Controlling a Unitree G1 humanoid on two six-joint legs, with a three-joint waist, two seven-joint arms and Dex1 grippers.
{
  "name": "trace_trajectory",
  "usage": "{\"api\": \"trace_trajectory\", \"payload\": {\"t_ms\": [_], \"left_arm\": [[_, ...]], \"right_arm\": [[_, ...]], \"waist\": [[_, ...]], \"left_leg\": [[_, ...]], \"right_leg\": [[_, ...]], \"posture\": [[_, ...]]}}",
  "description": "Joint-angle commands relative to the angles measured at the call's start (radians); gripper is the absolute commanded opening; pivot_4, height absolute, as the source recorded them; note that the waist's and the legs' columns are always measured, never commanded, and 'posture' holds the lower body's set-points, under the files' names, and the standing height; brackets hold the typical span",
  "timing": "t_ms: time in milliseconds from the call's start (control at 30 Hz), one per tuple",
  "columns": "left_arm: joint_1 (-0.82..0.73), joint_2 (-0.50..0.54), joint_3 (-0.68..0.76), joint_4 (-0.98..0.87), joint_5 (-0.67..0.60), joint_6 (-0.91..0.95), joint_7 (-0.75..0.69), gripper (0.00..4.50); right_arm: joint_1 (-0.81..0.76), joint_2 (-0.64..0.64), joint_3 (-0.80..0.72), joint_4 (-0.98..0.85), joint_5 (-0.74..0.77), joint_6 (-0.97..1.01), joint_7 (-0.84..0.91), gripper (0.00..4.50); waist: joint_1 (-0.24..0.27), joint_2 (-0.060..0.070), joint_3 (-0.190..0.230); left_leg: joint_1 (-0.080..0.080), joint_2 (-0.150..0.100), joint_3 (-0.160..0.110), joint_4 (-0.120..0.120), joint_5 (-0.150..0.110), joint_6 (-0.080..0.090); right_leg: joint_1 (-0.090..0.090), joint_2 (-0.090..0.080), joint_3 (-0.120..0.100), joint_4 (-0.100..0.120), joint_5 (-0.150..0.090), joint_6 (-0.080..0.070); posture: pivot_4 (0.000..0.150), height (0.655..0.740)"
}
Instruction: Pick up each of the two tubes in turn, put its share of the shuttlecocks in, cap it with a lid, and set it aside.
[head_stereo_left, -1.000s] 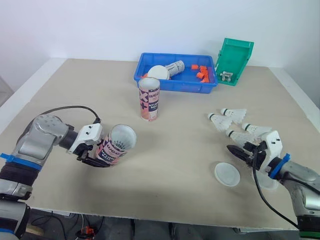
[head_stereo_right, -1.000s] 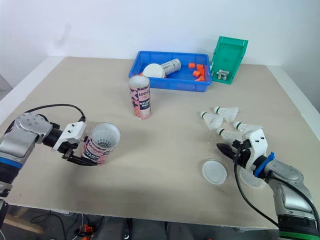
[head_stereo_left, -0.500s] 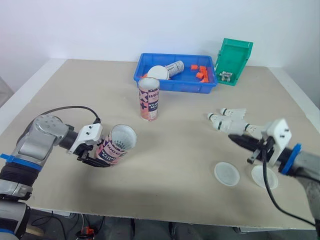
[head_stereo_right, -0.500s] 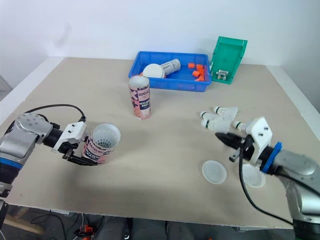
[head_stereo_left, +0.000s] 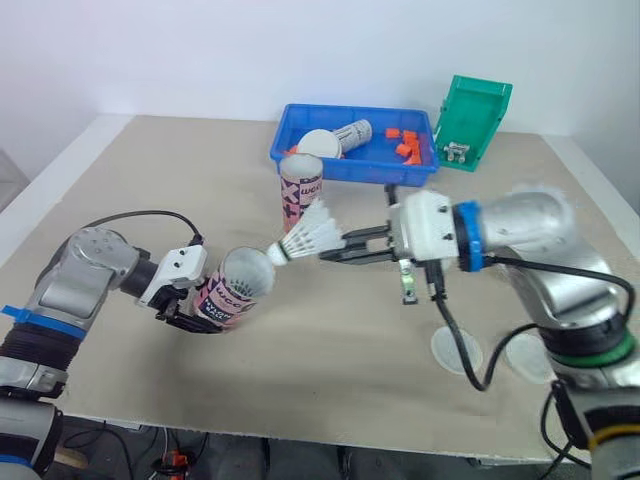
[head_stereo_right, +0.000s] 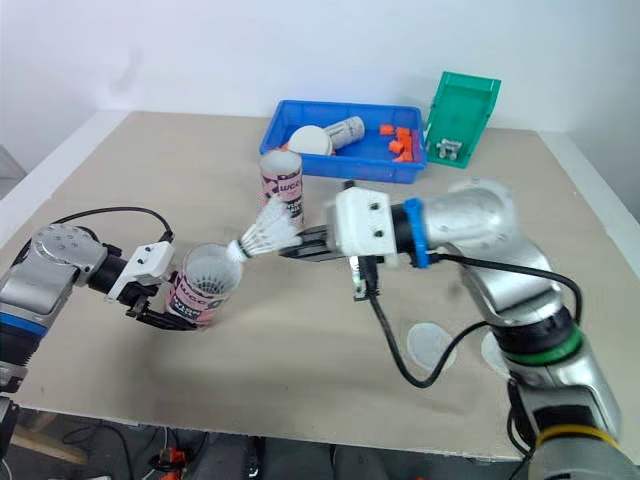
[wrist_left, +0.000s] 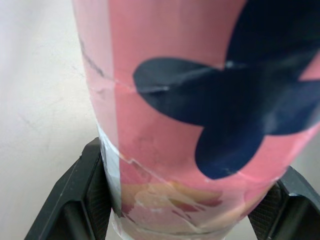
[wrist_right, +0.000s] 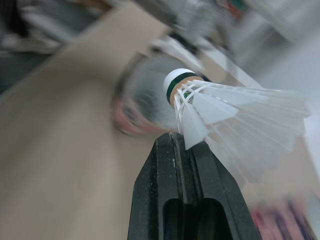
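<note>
My left gripper (head_stereo_left: 188, 306) is shut on a pink tube (head_stereo_left: 233, 287), which it holds tilted with the open mouth facing right; in the left wrist view the tube (wrist_left: 200, 100) sits between the black fingers (wrist_left: 80, 200). My right gripper (head_stereo_left: 328, 254) is shut on the feather skirt of a white shuttlecock (head_stereo_left: 308, 235). The cork tip points at the tube's mouth and is just outside it. The right wrist view has the shuttlecock (wrist_right: 225, 115) ahead of the shut fingers (wrist_right: 185, 175). A second pink tube (head_stereo_left: 299, 192) stands upright behind.
Two white lids (head_stereo_left: 455, 350) (head_stereo_left: 528, 355) lie on the table near the front right. At the back stand a blue bin (head_stereo_left: 355, 168) holding a lid, a lying tube and orange pieces, and a green bin (head_stereo_left: 470, 120).
My right arm has swung from the table's right side across to the left, carrying a shuttlecock up to the mouth of the held tube. The left gripper and tube have stayed put.
</note>
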Motion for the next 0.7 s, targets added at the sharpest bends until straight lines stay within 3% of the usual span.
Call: {"api": "trace_trajectory", "payload": {"t_ms": [33, 400, 500, 567, 700], "left_arm": [[0.011, -0.008, -0.026, -0.006, 0.021, 0.009, 0.008, 2.99], [0.001, -0.010, -0.028, -0.009, 0.020, 0.014, 0.003, 2.99], [-0.002, -0.010, -0.028, -0.006, 0.022, 0.012, 0.004, 2.99], [-0.001, -0.010, -0.028, -0.007, 0.022, 0.012, 0.005, 2.99], [0.005, -0.006, -0.024, -0.011, 0.020, 0.012, 0.006, 2.99]], "right_arm": [[-0.074, 0.051, 0.043, 0.070, -0.059, -0.070, 0.033, 0.07], [-0.205, 0.184, 0.136, 0.234, -0.183, -0.182, 0.093, 0.07], [-0.228, 0.205, 0.103, 0.216, -0.101, -0.154, 0.146, 0.92], [-0.233, 0.214, 0.067, 0.220, -0.045, -0.123, 0.157, 1.72], [-0.224, 0.219, 0.002, 0.256, 0.046, -0.060, 0.168, 1.72]], "waist": [[0.000, 0.000, 0.000], [0.000, 0.000, 0.000], [0.000, 0.000, 0.000], [0.000, 0.000, 0.000], [0.000, 0.000, 0.000]], "left_leg": [[-0.001, 0.000, 0.000, 0.000, 0.000, 0.000], [-0.001, 0.001, 0.000, 0.000, 0.000, 0.000], [-0.001, 0.001, -0.001, 0.000, 0.000, 0.000], [-0.001, 0.001, -0.001, 0.000, 0.000, 0.000], [-0.001, 0.001, -0.001, 0.001, 0.001, 0.000]], "right_leg": [[0.000, 0.000, 0.000, 0.001, 0.000, 0.000], [0.000, 0.001, -0.002, 0.002, 0.001, -0.001], [0.000, 0.001, -0.002, 0.002, 0.001, -0.001], [0.000, 0.001, -0.002, 0.002, 0.001, -0.001], [0.001, 0.001, -0.003, 0.002, 0.002, -0.002]], "posture": [[0.150, 0.7038], [0.150, 0.7038], [0.150, 0.7038], [0.150, 0.7038], [0.150, 0.7038]]}}
